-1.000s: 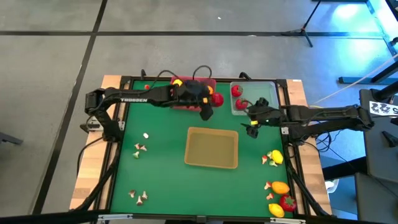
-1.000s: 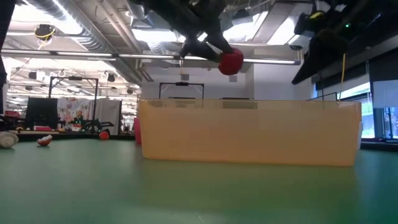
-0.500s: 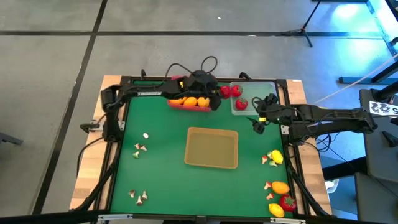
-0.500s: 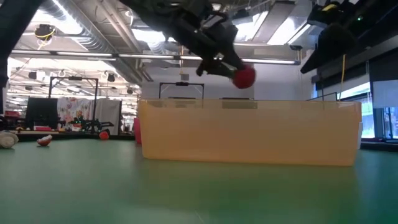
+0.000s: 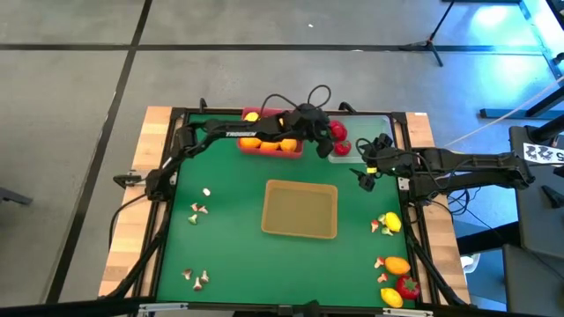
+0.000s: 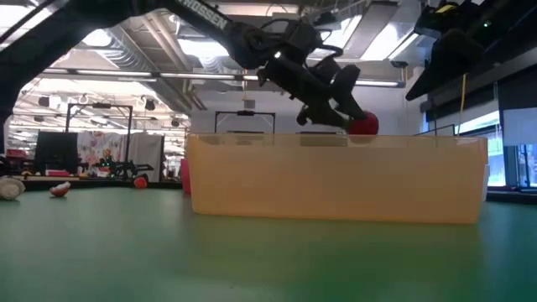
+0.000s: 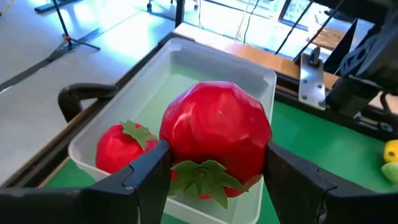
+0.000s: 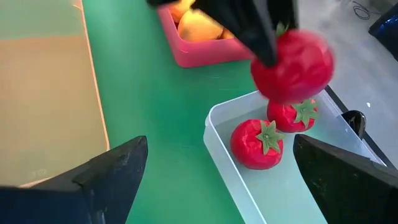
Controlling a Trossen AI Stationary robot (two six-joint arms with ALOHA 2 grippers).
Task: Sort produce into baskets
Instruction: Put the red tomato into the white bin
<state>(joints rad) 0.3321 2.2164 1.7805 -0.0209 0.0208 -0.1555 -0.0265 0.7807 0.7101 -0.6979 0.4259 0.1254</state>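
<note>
While loose lemons (image 5: 394,264) and a tomato (image 5: 407,286) lie at the table's (image 5: 229,255) near right corner, the tan tray (image 5: 300,210) sits mid-table. Beyond the tan tray, the right gripper (image 5: 361,179) hangs with jaws spread, beside the clear tray (image 7: 180,62). Over the clear tray, which holds two tomatoes (image 8: 256,143), the left gripper (image 7: 214,171) pinches a red tomato (image 7: 216,140). Left of the clear tray stands the pink tray (image 5: 269,148) with lemons.

Your left tool (image 5: 328,136) held a red fruit (image 5: 337,132) over the clear basket (image 5: 381,123) | your right tool (image 5: 363,175) hovered beside that basket | tan basket (image 5: 300,210) sat mid-tabletop (image 5: 233,202) | pink basket (image 5: 269,145) held orange fruits (image 5: 267,141).
</note>
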